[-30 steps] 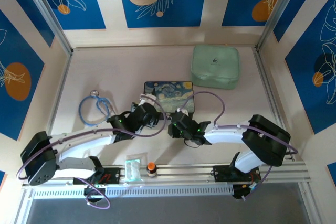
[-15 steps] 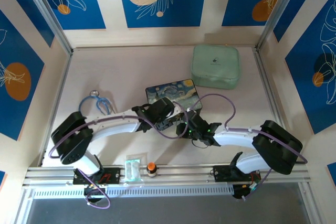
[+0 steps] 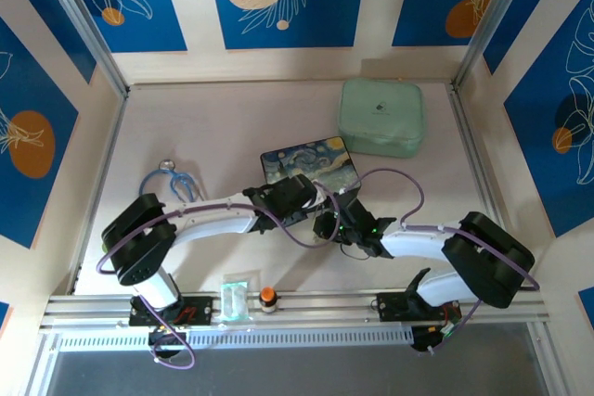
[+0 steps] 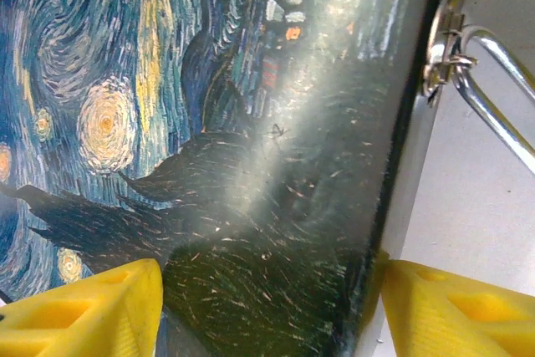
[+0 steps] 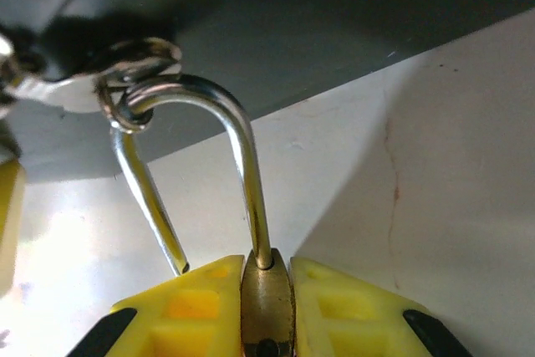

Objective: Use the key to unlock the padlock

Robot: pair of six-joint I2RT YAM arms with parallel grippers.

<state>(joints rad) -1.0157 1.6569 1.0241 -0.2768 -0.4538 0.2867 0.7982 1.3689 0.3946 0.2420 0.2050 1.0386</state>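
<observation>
My right gripper (image 5: pixel 266 277) is shut on the brass body of the padlock (image 5: pixel 266 305), edge-on between the yellow fingers. Its silver shackle (image 5: pixel 242 148) stands open: one leg sits in the body, the other ends free, and the loop hangs through the hasp ring (image 5: pixel 138 81) of the dark blue painted box (image 3: pixel 306 162). My left gripper (image 4: pixel 272 307) straddles a corner of the box (image 4: pixel 251 123), one yellow finger on each side against it. The shackle (image 4: pixel 493 114) shows at the box's side. In the top view the two grippers (image 3: pixel 311 194) (image 3: pixel 327 226) meet at the box's near edge. The key is hidden.
A pale green case (image 3: pixel 381 117) lies at the back right, close behind the box. A blue looped cable (image 3: pixel 167 190) lies at the left. An orange-capped knob (image 3: pixel 268 297) and a small clear packet (image 3: pixel 234 299) sit on the front rail.
My left arm has swung right onto the box and the box has turned a little. The right gripper has shifted right along the box's near edge.
</observation>
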